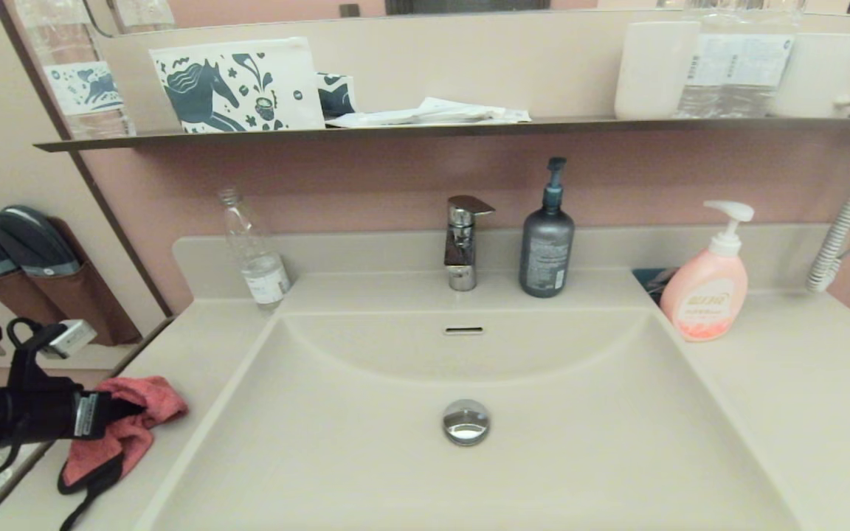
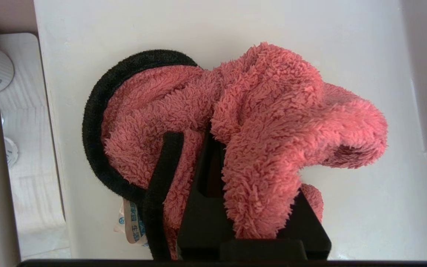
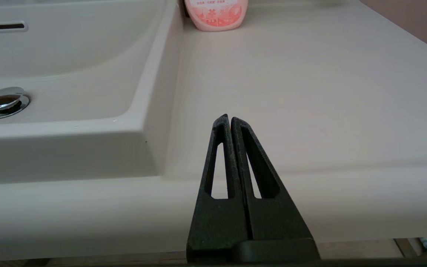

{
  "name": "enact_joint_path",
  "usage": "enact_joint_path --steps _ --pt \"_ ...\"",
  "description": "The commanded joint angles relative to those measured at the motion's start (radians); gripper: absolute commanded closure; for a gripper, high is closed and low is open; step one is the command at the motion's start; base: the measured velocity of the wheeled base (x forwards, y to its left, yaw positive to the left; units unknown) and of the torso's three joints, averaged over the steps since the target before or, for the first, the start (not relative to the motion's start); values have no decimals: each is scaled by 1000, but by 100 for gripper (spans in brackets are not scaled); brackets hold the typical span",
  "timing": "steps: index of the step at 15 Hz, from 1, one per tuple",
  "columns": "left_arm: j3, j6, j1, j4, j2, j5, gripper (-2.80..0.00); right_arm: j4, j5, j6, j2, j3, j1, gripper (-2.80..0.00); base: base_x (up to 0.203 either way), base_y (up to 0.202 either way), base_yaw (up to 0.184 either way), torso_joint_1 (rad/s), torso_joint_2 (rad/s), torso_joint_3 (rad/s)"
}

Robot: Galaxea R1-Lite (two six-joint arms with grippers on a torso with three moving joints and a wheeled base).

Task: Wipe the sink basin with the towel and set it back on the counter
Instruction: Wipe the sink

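Beige-cream counter (image 1: 801, 383) takes up pretty much everything here, with the sink basin (image 1: 543, 442) sunk into the middle of it, same colour, sloping sides, a chrome drain plug (image 1: 465, 421) sitting in the bottom and a little overflow slot (image 1: 463, 330) on the back wall. Behind the bowl there's a chrome faucet (image 1: 463, 242), a dark grey pump bottle (image 1: 547, 240) just beside it, a clear plastic bottle (image 1: 255, 251) off toward the left corner, and a pink soap bottle (image 1: 707, 284) on the right side of the counter. Over on the left strip of counter, beside the basin and not in it, is the towel (image 1: 126, 435), coral-red and fuzzy with black trim. The left gripper (image 2: 213, 148) is right on it, fingers clamped into a bunched-up fold of the cloth, part of which humps up over the claw while the rest lies on the counter. The right gripper (image 3: 229, 119) hangs low at the counter's front edge on the right, fingers pressed together with nothing between them.
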Motion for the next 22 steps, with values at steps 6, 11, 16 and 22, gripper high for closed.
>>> enact_joint_path --steps 6,11,16,22 --pt "-168 -50 -127 -5 69 5 0 0 0 0 1 0 0 0 0 0 0 0 0 0" --pt "-410 -128 -206 60 138 14 0 0 0 0 1 0 0 0 0 0 0 0 0 0" --pt "-671 -206 -274 125 264 29 0 0 0 0 1 0 0 0 0 0 0 0 0 0" --pt "-886 -286 -312 299 306 34 0 0 0 0 1 0 0 0 0 0 0 0 0 0"
